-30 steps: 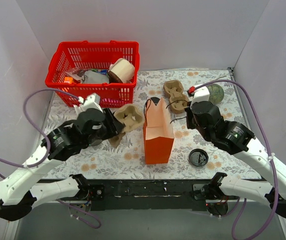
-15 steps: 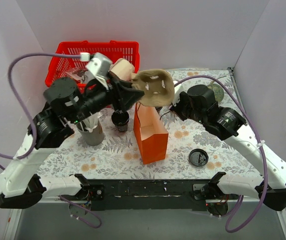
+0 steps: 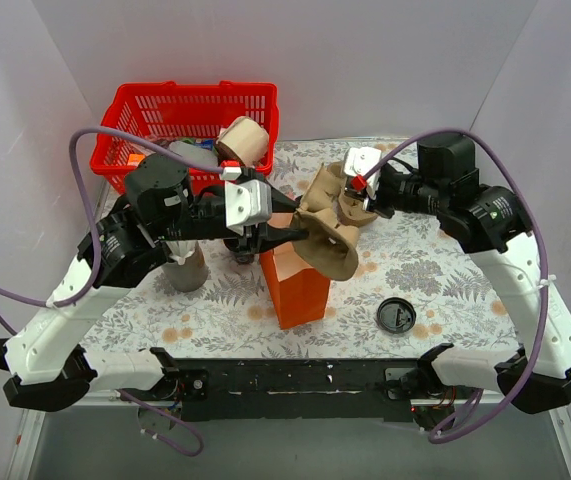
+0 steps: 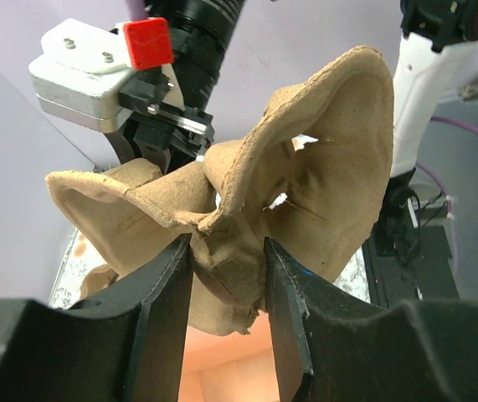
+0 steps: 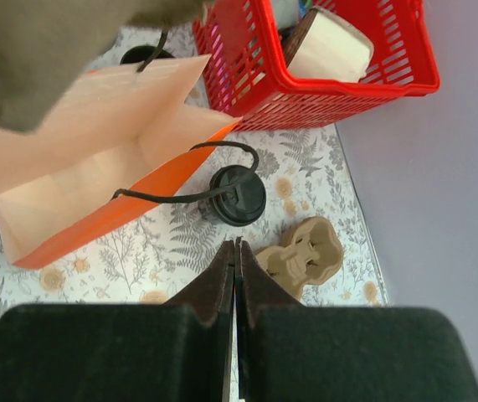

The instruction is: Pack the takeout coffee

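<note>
— Floral surface (image 3: 415, 270): where's the coffee (image 5: 237, 194)?
— Standing just beside the bag (image 3: 295, 290), near the basket (image 3: 195, 88). Left fingers (image 4: 226, 251) grasp a pulp carrier (image 4: 322, 167) over the bag; right fingers (image 5: 235, 251) clenched, empty

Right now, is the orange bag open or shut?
Open: the orange bag stands with mouth spread, pale inside showing in the right wrist view.

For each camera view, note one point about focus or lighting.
Top external: even, soft light, sharp throughout. Left wrist: cardboard cup carrier crisp, the camera's own fingers dark and soft. Right wrist: carrier a brown blur top-left, orange bag beneath in focus.
</note>
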Robot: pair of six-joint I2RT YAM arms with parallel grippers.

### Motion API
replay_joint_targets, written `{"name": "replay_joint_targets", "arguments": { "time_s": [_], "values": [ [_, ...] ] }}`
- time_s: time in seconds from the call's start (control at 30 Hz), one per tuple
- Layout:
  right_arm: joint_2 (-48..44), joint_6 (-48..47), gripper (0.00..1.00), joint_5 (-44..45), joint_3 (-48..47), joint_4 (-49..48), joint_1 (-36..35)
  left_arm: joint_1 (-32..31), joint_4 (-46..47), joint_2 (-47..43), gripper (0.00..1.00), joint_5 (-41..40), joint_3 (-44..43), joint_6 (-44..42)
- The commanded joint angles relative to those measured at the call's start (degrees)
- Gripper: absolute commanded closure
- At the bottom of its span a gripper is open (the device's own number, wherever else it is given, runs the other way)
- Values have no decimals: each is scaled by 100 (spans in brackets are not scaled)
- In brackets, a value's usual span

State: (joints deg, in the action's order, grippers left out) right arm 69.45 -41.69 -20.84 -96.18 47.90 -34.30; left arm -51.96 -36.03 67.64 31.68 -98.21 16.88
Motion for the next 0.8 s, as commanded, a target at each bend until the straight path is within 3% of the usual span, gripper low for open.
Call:
{"name": "replay_joint_targets", "arguments": {
  "time_s": [0.0,0.17,0.27,0.3,0.33,0.37,0.4,0.43,0.47,0.57,0.67,0.77],
  "values": [
    [51,-593,99,-763,-102,535,371,-7,-571,-22,75,348,-137,-791],
    [121,-823,99,-1052,-287,879,644,2,-1010,91,76,400,-110,-1169],
    [86,-491,99,-1124,-165,442,671,-7,-1282,329,82,148,-241,-1319],
    [60,-150,99,-976,-60,144,671,-7,-1266,373,83,-72,-233,-1276],
    [-79,1168,99,-757,89,-407,671,2,-1179,373,84,-231,-172,-1093],
    [-176,1886,94,-120,500,-1518,679,2,-952,286,85,-346,-59,-1013],
    [-282,2824,75,270,678,-2034,679,2,-845,224,85,-434,160,-968],
    [-431,4060,74,604,801,-2274,679,2,-731,154,85,-443,284,-907],
    [-502,4568,74,808,1020,-2355,679,2,-573,14,85,-470,381,-898],
    [-713,5730,74,408,1477,-2268,679,2,-266,-250,86,-628,584,-819],
    [-793,5875,69,-235,1829,-2101,636,2,-273,-330,86,-786,497,-818],
    [-854,5919,60,-184,1989,-2057,365,2,-369,-339,86,-892,347,-836]
  ]
}}
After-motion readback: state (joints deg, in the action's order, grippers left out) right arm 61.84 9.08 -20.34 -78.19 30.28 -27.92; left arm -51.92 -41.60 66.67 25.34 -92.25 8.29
